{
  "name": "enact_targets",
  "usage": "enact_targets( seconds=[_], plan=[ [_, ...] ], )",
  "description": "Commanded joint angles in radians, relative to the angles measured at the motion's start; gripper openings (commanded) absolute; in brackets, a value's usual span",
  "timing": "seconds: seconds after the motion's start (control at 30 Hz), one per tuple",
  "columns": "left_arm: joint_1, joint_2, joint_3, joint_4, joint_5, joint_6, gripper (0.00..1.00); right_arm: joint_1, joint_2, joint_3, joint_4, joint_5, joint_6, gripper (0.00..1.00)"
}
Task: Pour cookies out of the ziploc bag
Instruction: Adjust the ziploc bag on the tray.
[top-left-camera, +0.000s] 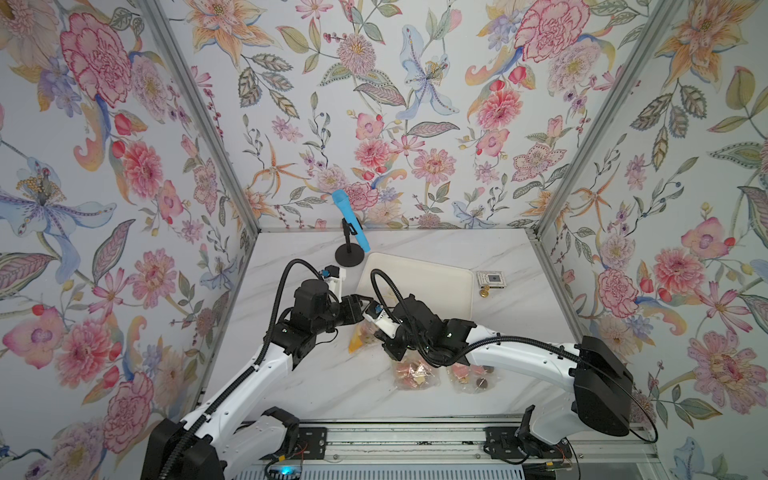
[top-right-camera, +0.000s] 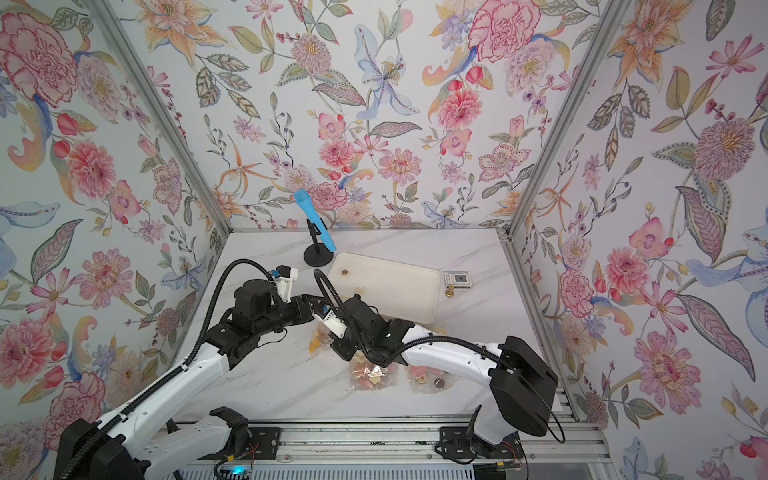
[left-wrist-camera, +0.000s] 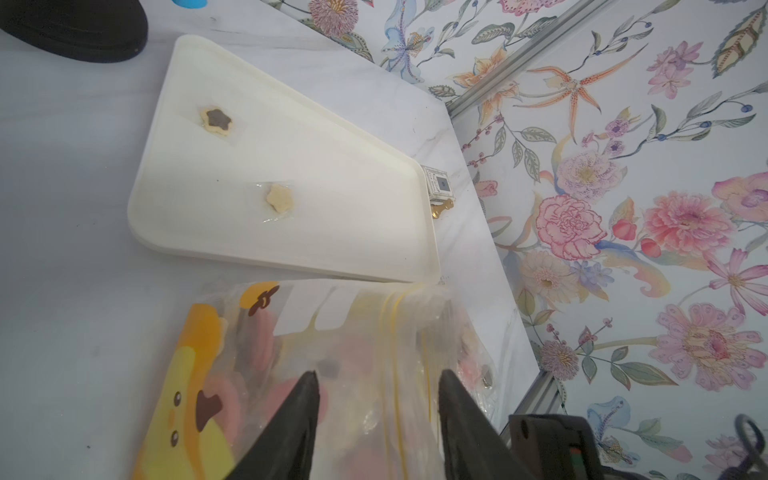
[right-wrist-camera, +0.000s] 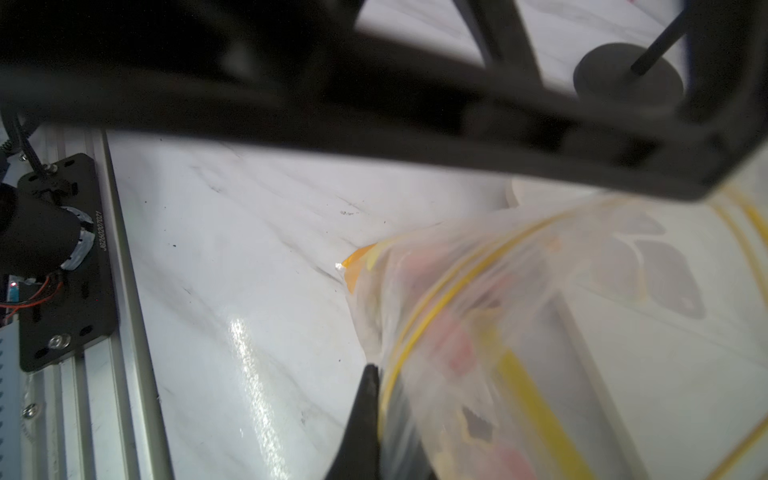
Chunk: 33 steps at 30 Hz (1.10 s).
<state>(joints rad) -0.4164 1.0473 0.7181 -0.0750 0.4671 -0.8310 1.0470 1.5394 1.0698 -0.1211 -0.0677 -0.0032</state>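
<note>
My right claw (right-wrist-camera: 373, 376) is clenched on the zip edge of the bag (left-wrist-camera: 332, 353). My left claw (left-wrist-camera: 378, 399) is released, its jaws spread either side of the film. The cookies (left-wrist-camera: 259, 336) lie inside just ahead of the left claw, and the zip runs straight on toward the tray (left-wrist-camera: 332, 187) just beyond.

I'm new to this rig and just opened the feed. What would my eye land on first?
The loud floral wallpaper covering the walls. Then, mid-table, a clear ziploc bag with a yellow cartoon print, its edge pinched in the right gripper, the left gripper open close by. Beyond it, a cream tray holds two star cookies.
</note>
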Motion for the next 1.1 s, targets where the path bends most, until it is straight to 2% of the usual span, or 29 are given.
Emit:
enact_targets(
  seconds=[0.0, 0.1, 0.3, 0.47, 0.73, 0.8, 0.97, 1.07],
  plan=[
    [0.049, -0.062, -0.007, -0.031, 0.011, 0.006, 0.63, -0.049, -0.014, 0.055, 0.037, -0.081, 0.149, 0.00],
    [0.094, -0.117, -0.011, -0.039, 0.016, -0.001, 0.67, -0.105, -0.033, 0.073, 0.045, -0.112, 0.304, 0.00],
    [0.129, -0.134, -0.063, 0.005, 0.077, -0.040, 0.67, -0.242, -0.082, 0.027, 0.091, -0.210, 0.589, 0.00],
    [0.130, -0.109, -0.199, 0.172, 0.133, -0.139, 0.66, -0.314, -0.119, -0.034, 0.095, -0.163, 0.707, 0.00],
    [0.129, -0.041, -0.417, 0.571, 0.169, -0.329, 0.60, -0.359, -0.107, -0.082, 0.121, -0.144, 0.744, 0.00],
    [0.126, -0.010, -0.452, 0.681, 0.179, -0.381, 0.56, -0.370, -0.110, -0.093, 0.130, -0.137, 0.755, 0.00],
    [0.119, 0.070, -0.457, 0.717, 0.186, -0.382, 0.40, -0.384, -0.112, -0.105, 0.141, -0.126, 0.771, 0.00],
    [0.102, 0.128, -0.448, 0.730, 0.197, -0.378, 0.40, -0.388, -0.108, -0.107, 0.142, -0.123, 0.781, 0.00]
  ],
)
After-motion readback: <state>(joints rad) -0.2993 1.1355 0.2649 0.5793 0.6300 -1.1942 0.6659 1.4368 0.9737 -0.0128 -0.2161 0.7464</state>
